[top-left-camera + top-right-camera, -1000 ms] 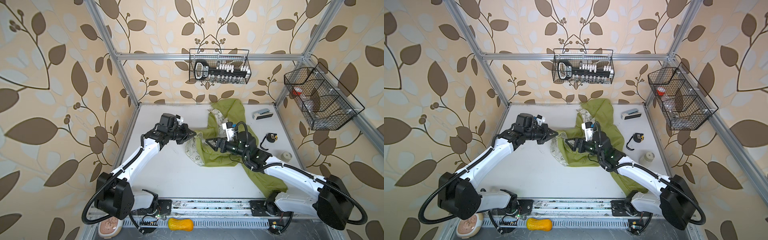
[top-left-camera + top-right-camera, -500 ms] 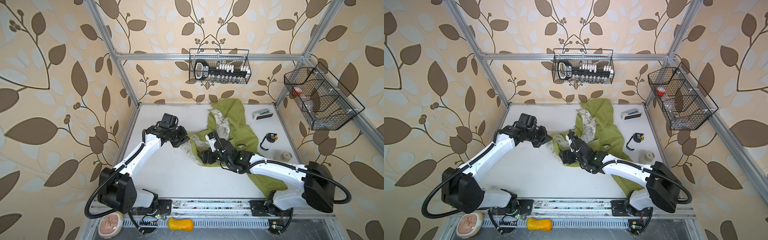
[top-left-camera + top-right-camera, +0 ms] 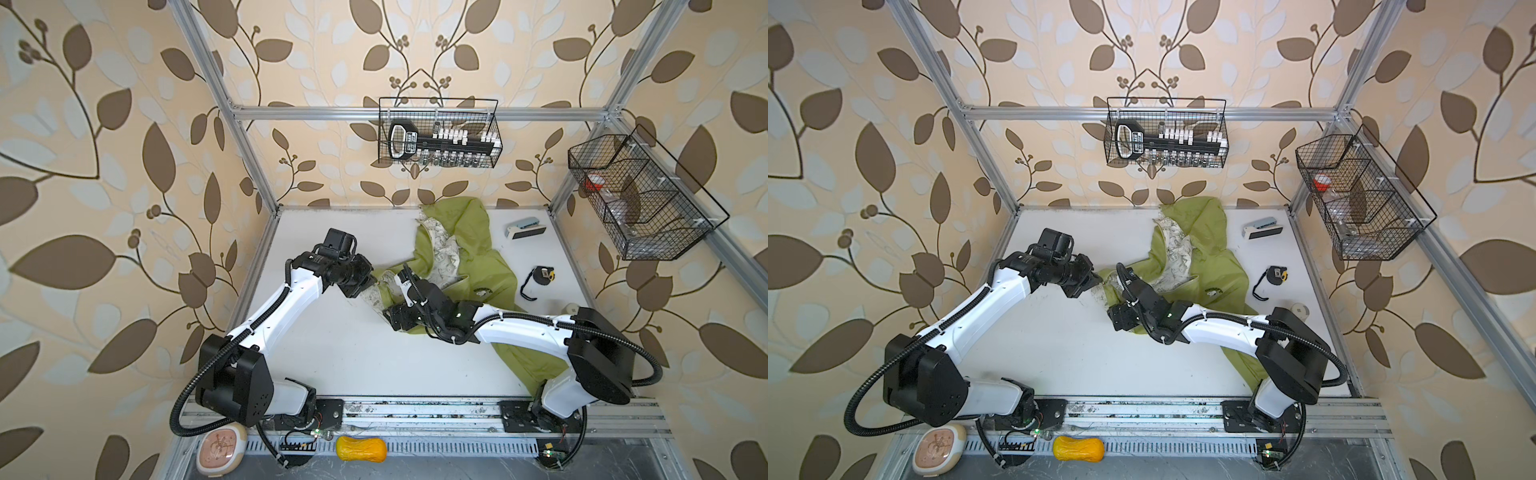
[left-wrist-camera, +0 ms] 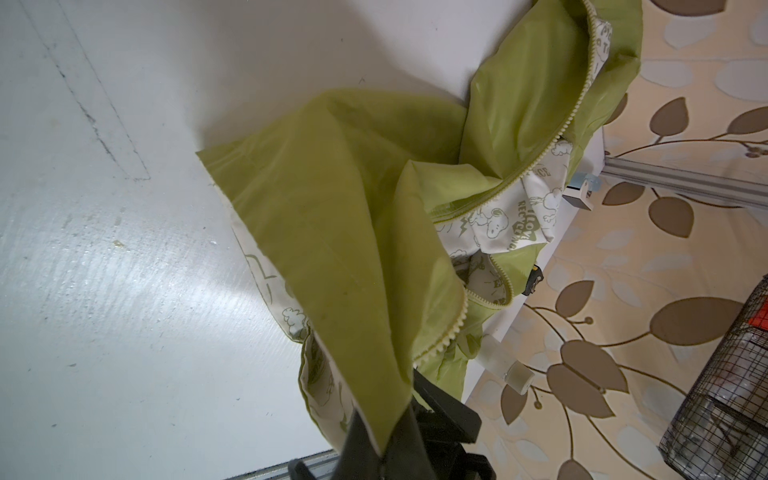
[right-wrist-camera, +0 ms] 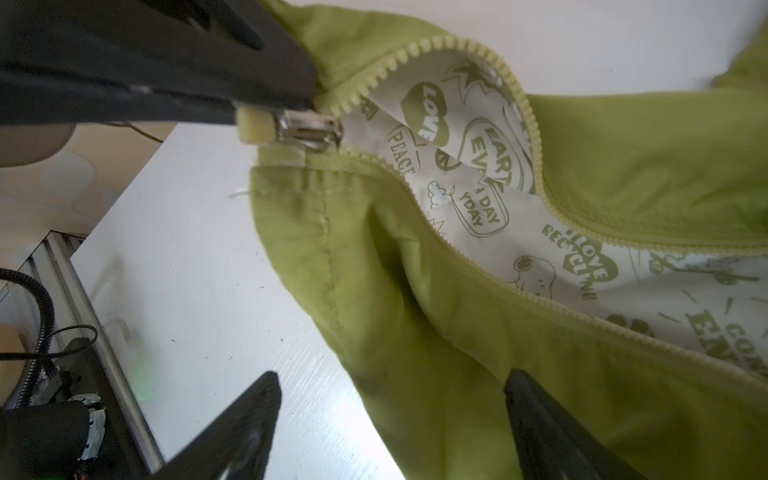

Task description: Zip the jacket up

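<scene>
– Olive-green fabric, left of centre: why is the jacket (image 3: 478, 257) pinched there?
– The left gripper (image 4: 384, 440) has its fingers clenched on a fold of the hem beside the zip's lower end, holding it up off the table (image 3: 332, 353). This probably anchors the cloth so the teeth are taut when the slider is drawn. The jacket lies crumpled from mid-table to the far wall, and its white printed lining (image 5: 478, 187) shows through the open front.
– And at centre?
– The metal slider (image 5: 309, 131), with its pale pull tab (image 5: 255, 126), sits at the bottom of the zip, and both tooth rows spread away from it. The right gripper (image 5: 390, 374) hangs just beside it, fingers released and wide apart over the green panel, grasping nothing. It is probably lined up to take the tab.
– What cannot be read?
– Whether the left fingers touch the tab or only cloth, and whether the zip's pin is seated in the slider. Further right, the right arm covers part of the jacket, so that part is hidden.
</scene>
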`<state>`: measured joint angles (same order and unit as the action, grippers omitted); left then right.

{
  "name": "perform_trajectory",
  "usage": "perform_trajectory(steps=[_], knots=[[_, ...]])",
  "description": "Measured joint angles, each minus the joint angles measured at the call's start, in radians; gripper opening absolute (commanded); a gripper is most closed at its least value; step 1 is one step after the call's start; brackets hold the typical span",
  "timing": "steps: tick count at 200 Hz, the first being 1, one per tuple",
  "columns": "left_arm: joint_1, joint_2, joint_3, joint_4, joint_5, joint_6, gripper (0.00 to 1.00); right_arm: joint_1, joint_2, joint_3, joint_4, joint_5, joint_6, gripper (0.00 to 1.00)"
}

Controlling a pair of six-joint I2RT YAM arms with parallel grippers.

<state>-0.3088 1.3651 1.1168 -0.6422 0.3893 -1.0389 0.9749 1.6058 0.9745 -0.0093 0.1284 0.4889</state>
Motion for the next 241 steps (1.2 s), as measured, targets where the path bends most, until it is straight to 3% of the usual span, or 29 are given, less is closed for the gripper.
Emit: perform_trajectory(steps=[42,85,95,110,139,150,188,219,241], knots=[[0.0,0.014,0.005,-0.014,0.007,0.042,0.0,-0.045,-0.051,-0.006,0.028,-0.076,0.005,0.58],[0.001,0.057,0.105,-0.088,0.027,0.151,0.0,-0.262,-0.154,-0.028,0.082,-0.286,0.066,0.56],[0.002,0.078,0.151,-0.111,0.039,0.187,0.0,-0.309,-0.155,-0.028,0.103,-0.341,0.083,0.52],[0.011,0.12,0.222,-0.136,0.075,0.249,0.0,-0.353,-0.145,-0.027,0.119,-0.405,0.095,0.44],[0.053,0.211,0.333,-0.191,0.156,0.345,0.0,-0.401,-0.097,-0.023,0.087,-0.471,0.089,0.47],[0.07,0.252,0.382,-0.223,0.182,0.381,0.0,-0.427,-0.09,-0.023,0.037,-0.457,0.073,0.51],[0.095,0.319,0.481,-0.275,0.234,0.447,0.0,-0.476,-0.151,-0.142,-0.06,-0.333,0.029,0.51],[0.093,0.319,0.491,-0.273,0.276,0.456,0.0,-0.454,-0.151,-0.312,-0.062,-0.253,0.049,0.53],[0.093,0.32,0.491,-0.267,0.303,0.455,0.0,-0.396,-0.098,-0.332,-0.036,-0.2,0.077,0.53]])
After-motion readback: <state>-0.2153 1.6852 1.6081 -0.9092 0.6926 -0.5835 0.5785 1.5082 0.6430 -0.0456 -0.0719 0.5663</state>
